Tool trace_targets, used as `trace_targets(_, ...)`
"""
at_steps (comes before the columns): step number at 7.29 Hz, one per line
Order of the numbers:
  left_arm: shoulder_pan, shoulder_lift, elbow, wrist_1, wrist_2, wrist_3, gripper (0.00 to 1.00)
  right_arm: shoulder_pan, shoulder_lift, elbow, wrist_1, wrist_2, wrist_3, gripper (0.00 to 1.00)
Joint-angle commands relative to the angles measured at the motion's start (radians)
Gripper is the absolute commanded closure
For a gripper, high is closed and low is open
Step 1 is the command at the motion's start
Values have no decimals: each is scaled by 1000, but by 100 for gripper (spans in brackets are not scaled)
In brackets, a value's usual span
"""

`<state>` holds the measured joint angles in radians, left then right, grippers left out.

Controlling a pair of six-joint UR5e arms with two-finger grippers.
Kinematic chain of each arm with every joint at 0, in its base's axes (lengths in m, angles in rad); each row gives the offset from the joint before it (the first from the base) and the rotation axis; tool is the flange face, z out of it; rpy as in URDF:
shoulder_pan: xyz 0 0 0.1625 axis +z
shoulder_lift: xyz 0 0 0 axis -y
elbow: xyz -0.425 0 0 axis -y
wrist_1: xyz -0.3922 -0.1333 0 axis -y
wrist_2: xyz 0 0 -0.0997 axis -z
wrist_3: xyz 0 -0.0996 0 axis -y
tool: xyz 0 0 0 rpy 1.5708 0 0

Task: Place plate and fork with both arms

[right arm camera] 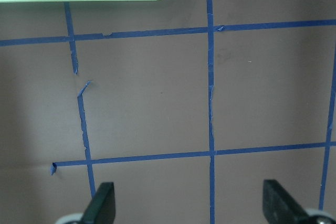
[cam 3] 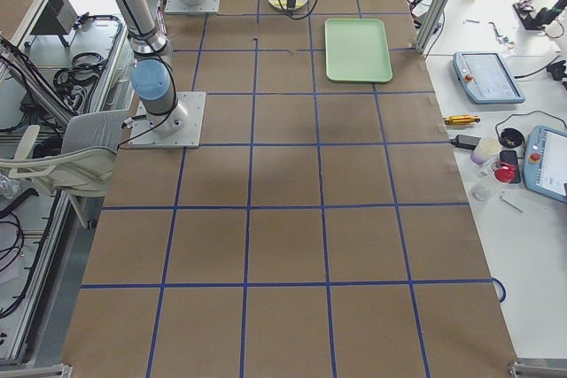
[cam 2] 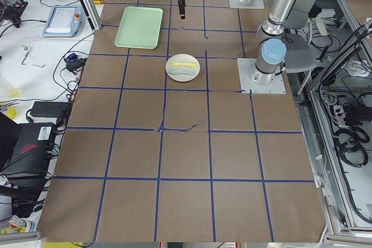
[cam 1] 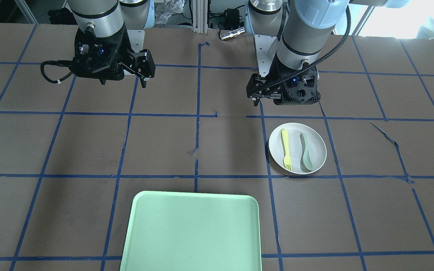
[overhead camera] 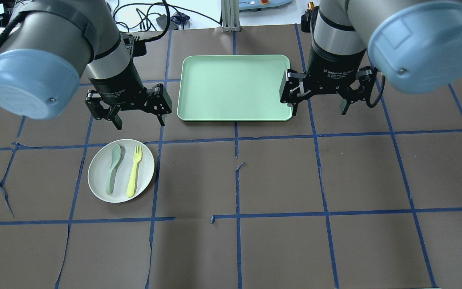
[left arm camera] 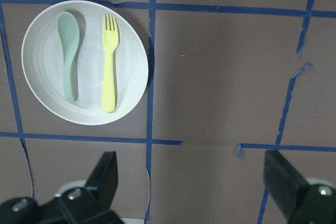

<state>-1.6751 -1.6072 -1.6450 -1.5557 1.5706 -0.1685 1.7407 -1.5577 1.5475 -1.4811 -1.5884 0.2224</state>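
Observation:
The off-white plate [overhead camera: 123, 178] lies on the table on my left side; it also shows in the front view [cam 1: 294, 145] and the left wrist view [left arm camera: 89, 72]. On it lie the pale-yellow fork [overhead camera: 134, 170] [cam 1: 286, 148] [left arm camera: 109, 69] and a teal-green spoon [overhead camera: 112, 168] side by side. My left gripper [overhead camera: 140, 120] [left arm camera: 194, 182] is open and empty, hovering just past the plate's far edge. My right gripper [overhead camera: 318, 110] [right arm camera: 190, 203] is open and empty, hovering high over bare table.
The mint-green tray [cam 1: 192, 233] lies at the table's far middle, empty, between the two grippers. The brown table cover has a grid of blue tape, torn in places. Operator gear sits off the table's far edge in the side views.

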Motion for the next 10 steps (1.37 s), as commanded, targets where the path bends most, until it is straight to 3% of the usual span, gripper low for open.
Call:
trace_targets(1, -1, 1, -3, 8, -4, -2, 0, 3, 2, 6, 1, -7, 0, 0)
trace_targets(10, 5, -11, -21, 9, -4, -20, 0, 11, 27, 11, 2, 2, 0, 0)
